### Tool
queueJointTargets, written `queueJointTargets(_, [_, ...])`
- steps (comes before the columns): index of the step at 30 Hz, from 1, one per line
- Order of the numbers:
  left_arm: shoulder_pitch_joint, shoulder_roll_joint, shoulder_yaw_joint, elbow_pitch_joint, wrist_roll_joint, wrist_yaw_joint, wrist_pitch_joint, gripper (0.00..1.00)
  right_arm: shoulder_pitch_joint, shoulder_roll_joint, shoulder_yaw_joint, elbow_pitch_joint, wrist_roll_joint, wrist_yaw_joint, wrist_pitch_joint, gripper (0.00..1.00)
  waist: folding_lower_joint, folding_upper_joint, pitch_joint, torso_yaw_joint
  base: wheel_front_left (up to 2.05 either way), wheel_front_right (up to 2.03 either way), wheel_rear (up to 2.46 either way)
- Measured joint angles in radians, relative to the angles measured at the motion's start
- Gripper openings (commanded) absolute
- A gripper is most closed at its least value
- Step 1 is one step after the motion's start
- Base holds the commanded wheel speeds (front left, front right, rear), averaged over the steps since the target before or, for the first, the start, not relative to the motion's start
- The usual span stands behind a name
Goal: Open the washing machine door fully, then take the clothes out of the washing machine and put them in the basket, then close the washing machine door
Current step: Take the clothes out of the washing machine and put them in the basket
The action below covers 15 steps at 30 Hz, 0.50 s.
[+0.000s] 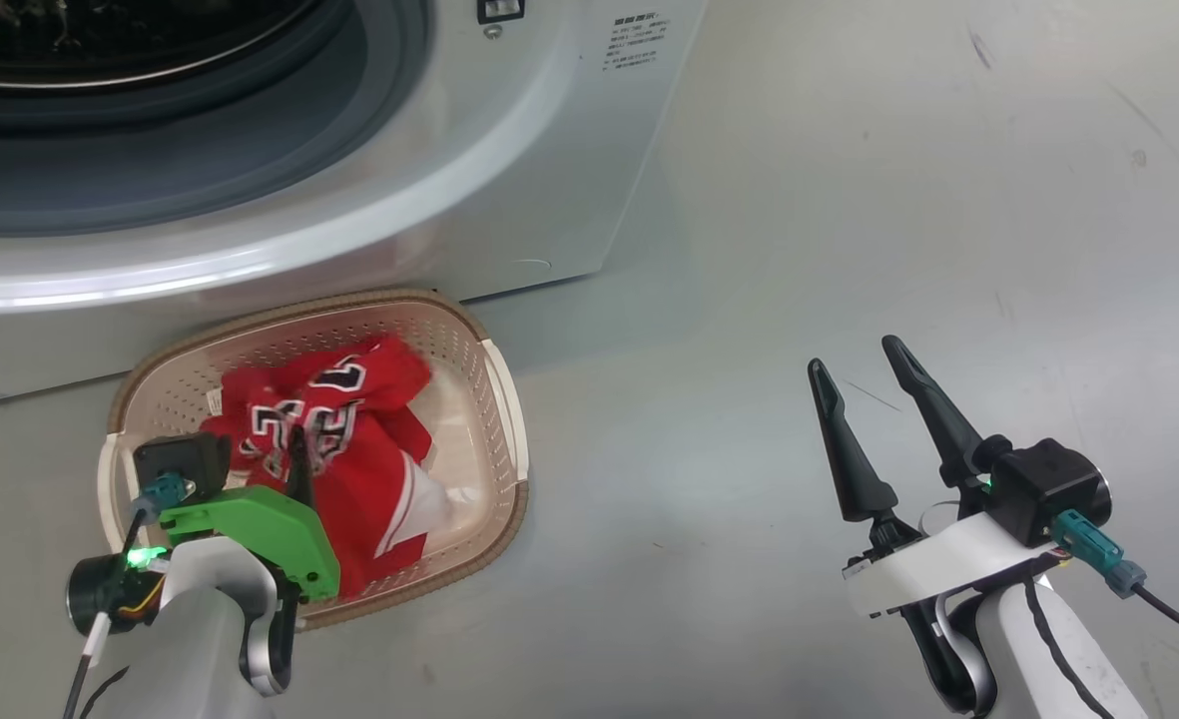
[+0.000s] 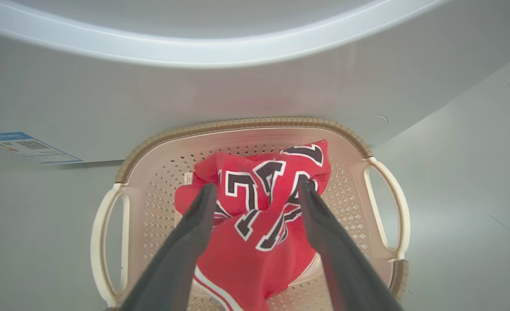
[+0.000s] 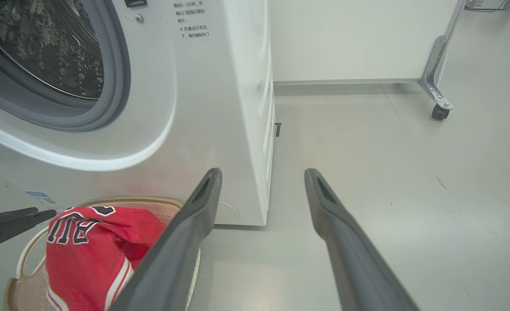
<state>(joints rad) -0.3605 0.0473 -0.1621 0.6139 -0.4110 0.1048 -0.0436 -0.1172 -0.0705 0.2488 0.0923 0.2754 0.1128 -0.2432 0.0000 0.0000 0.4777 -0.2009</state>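
The red clothes (image 1: 369, 469) with dark white-edged lettering lie bunched in the cream basket (image 1: 280, 320), which stands on the floor against the white washing machine (image 1: 549, 150). My left gripper (image 2: 258, 186) points down into the basket, open, its two fingers standing either side of the clothes (image 2: 255, 242). Off to the right, my right gripper (image 1: 853, 354) hangs open over bare floor with nothing between its fingers. The right wrist view shows the steel drum (image 3: 43, 47) inside the grey ring. The washing machine door is out of view.
Grey floor (image 1: 849, 200) spreads to the right of the machine and basket. A metal frame leg on a castor (image 3: 438, 103) stands at the far right by a white wall panel. A blue label (image 2: 26, 147) is stuck low on the machine's front.
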Motion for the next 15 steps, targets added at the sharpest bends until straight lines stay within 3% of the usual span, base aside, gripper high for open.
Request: queueJointTargets(15, [-0.036,-0.002,-0.001,0.131,0.0,-0.036,-0.095,1.0,-0.007,-0.006,-0.011,0.036,0.007,0.0,-0.001,1.0,0.0,0.0,-0.017,0.026,0.0,0.0,0.0])
